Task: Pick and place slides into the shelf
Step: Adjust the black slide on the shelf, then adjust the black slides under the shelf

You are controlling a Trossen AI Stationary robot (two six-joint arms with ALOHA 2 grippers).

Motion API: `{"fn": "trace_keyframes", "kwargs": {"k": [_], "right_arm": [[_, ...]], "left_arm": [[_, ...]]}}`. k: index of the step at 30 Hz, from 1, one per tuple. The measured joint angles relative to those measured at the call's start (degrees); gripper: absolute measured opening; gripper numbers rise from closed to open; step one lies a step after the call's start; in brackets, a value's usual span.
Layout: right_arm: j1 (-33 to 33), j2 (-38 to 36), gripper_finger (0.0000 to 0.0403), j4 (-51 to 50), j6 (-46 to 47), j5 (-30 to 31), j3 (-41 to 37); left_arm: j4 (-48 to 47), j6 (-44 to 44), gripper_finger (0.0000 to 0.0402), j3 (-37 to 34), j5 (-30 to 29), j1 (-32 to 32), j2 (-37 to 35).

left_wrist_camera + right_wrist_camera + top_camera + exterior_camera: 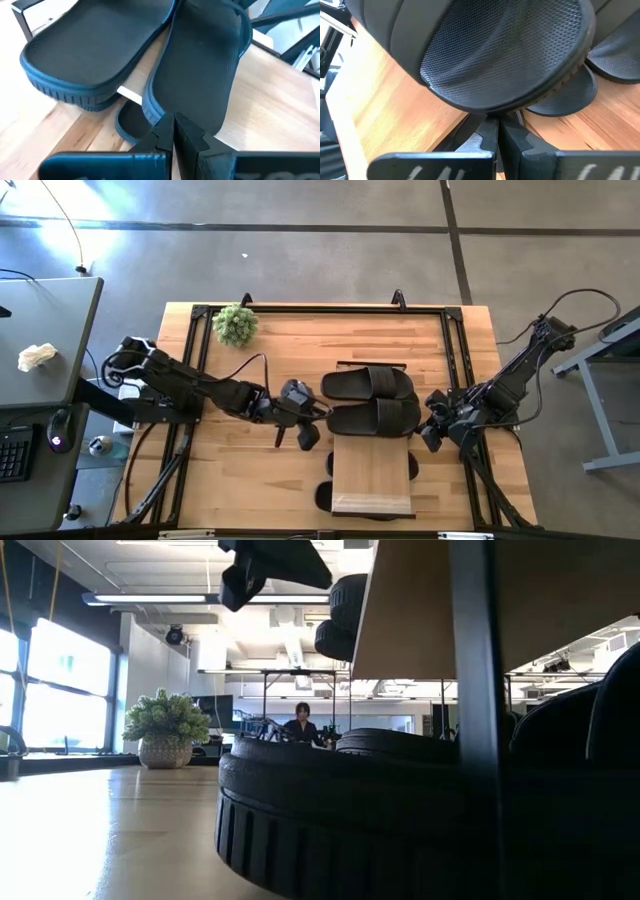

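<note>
1. Slides: 2 of them (368, 383) (373, 418) lie side by side on the far end of the shelf (372, 475), long axes running left to right across the plank. More dark soles show under the shelf's near end (325, 496), on the table (240, 470).
2. On the left, the left gripper (303, 433) hovers by the shelf's left edge, just beside the left tip of the nearer slide. In the left wrist view its fingers (165, 135) are together, with nothing between them, and the slide's end (200, 70) lies straight ahead.
3. A small potted plant (236, 325) stands at the far left corner, well apart from the work.
4. On the right, the right gripper (433, 433) waits near the right tip of the same slide. In the right wrist view its fingers (492, 137) are closed too, pointing under the slide's rounded end (505, 55).
5. Judgement: both arms flank the nearer slide along its long axis, each about equally close. Whichever moves next must open up before it can grasp an end.
</note>
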Motion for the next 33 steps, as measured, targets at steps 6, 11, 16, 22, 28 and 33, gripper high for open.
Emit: {"fn": "trace_keyframes", "kwargs": {"k": [6,11,16,22,28,33], "right_arm": [[0.0,0.0,0.0,2.2,-1.5,0.3,0.0],[0.0,0.0,0.0,2.3,-1.1,-0.1,0.0],[0.6,-0.1,0.0,-0.8,2.2,-2.9,0.1],[2.0,-0.2,0.0,-12.8,7.8,-4.1,5.2],[1.8,-0.7,0.0,-30.1,22.9,-3.9,9.2],[-1.4,-5.0,0.0,-34.3,30.1,-8.0,5.3]], "left_arm": [[-1.5,-0.2,0.0,0.0,0.1,-0.1,-0.3],[-2.6,-0.2,0.0,0.0,0.2,-0.1,-0.3],[-7.4,-1.2,0.0,0.1,0.4,-0.4,-1.6],[-15.5,-1.8,0.0,0.0,0.5,-1.4,-5.0],[-20.3,-3.5,0.0,0.1,1.9,-1.7,-6.8],[-21.2,-1.7,0.0,-1.2,7.5,1.2,-7.1]]}}
